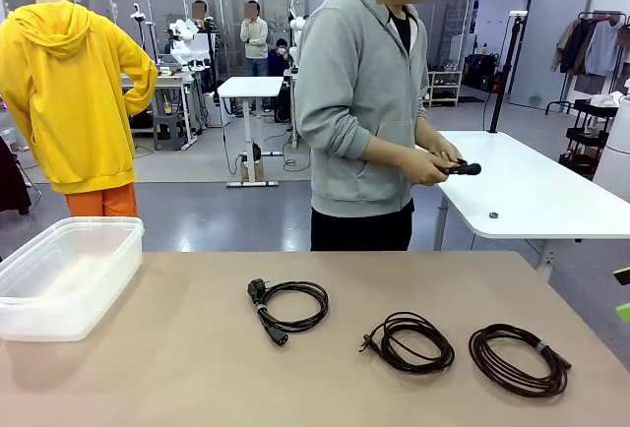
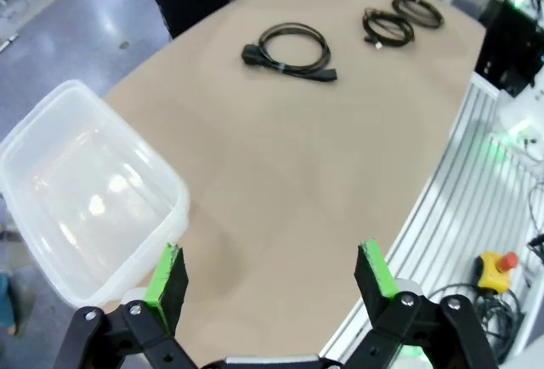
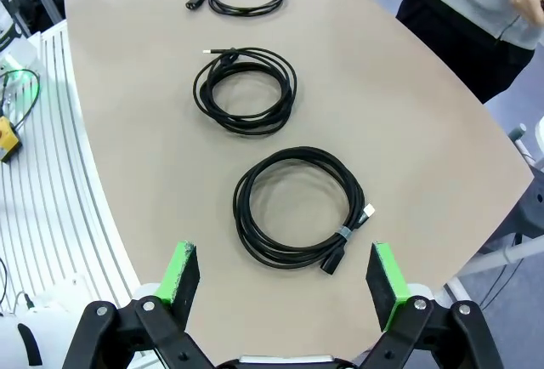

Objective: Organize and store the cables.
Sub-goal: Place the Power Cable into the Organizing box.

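Black little thing (image 1: 465,168) in the person's hands (image 1: 433,163) at the far side is the part you won't sort out; it's too small and dark to say what it is. At the right edge of the front view you only get a sliver (image 1: 624,311) of green and black, cut off by the frame, so don't read anything off it. The clear plastic tub (image 1: 69,274) at the left end of the tan table (image 1: 177,378) also runs off the picture edge. Now the cables: you've got three, each wound in a round coil, lying flat in a row on the table, apart from each other and well apart from the tub. The left coil (image 1: 287,311) is black with chunky plugs at both ends sticking out on its left side. The middle coil (image 1: 411,341) is thinner, with a small plug poking out. The right coil (image 1: 519,358) looks dark brown from the front, and from the right wrist you can see a pale band around its loops and a silver-tipped plug next to a black connector. The left gripper (image 2: 272,274) hangs beside the tub and the right gripper (image 3: 285,271) has the right coil just ahead of its pads (image 3: 180,271). Both have their jaws spread wide with nothing between them.
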Motion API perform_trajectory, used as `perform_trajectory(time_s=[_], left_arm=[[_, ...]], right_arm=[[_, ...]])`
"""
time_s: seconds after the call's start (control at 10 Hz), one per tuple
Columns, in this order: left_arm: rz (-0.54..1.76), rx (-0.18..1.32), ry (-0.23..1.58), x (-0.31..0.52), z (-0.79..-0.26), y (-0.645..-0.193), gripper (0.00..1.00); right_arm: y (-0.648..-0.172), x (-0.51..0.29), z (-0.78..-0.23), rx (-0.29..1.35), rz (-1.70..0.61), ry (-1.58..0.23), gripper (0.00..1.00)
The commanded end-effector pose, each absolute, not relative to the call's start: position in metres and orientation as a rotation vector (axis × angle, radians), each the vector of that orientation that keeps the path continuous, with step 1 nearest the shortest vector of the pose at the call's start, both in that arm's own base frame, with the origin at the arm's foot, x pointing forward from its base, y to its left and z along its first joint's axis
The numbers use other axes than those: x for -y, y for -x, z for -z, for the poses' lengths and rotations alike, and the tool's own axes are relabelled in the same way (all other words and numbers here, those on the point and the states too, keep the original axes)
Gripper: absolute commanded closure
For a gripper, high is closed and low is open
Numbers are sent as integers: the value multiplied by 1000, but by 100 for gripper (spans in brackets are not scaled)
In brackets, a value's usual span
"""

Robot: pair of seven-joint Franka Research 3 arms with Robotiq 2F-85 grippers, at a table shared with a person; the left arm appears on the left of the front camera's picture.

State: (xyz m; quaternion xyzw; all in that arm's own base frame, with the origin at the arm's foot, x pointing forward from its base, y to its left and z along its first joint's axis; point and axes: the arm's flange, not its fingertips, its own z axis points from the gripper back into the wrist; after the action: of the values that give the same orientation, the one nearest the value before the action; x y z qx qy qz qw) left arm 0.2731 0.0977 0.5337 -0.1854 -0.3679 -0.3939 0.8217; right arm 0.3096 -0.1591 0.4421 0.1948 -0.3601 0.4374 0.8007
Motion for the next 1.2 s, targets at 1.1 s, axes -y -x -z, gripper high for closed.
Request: perform_trajectory(time_s=[1.1], left_arm=[[1031, 470, 440, 176, -562, -360, 0]], right_arm=[[-310, 161, -441, 788, -958, -422, 0]])
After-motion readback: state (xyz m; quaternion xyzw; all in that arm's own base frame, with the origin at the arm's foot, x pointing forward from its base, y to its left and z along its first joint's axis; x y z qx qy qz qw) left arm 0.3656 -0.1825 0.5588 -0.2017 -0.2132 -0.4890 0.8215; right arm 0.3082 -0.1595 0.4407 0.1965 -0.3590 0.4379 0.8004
